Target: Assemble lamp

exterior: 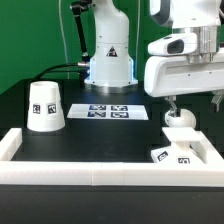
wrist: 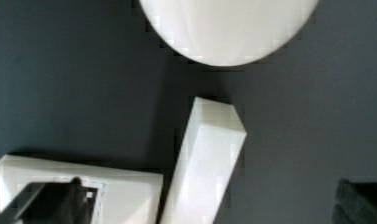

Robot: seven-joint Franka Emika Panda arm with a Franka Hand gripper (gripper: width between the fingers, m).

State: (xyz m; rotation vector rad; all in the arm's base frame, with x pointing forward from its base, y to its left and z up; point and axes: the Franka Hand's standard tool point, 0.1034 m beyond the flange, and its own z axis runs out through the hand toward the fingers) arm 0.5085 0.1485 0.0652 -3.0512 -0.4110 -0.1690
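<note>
The ball-topped bulb (exterior: pixel 181 118) lies on its side on the black table toward the exterior view's right, and its round white top (wrist: pixel 229 30) fills one end of the wrist view. The flat square base (exterior: pixel 172 153) lies near the front right corner of the frame. Its tagged face (wrist: pixel 60 180) and thick white edge (wrist: pixel 206 165) show in the wrist view. The cup-like shade (exterior: pixel 45 106) stands mouth down at the exterior view's left. My gripper (exterior: pixel 172 103) (wrist: pixel 211 205) hangs open and empty just above the bulb and base, its dark fingertips (wrist: pixel 60 203) spread wide.
The marker board (exterior: pixel 108 111) lies flat at the table's middle back. A white rail frame (exterior: pixel 100 176) runs along the front and both sides. The arm's white pedestal (exterior: pixel 110 60) stands behind the marker board.
</note>
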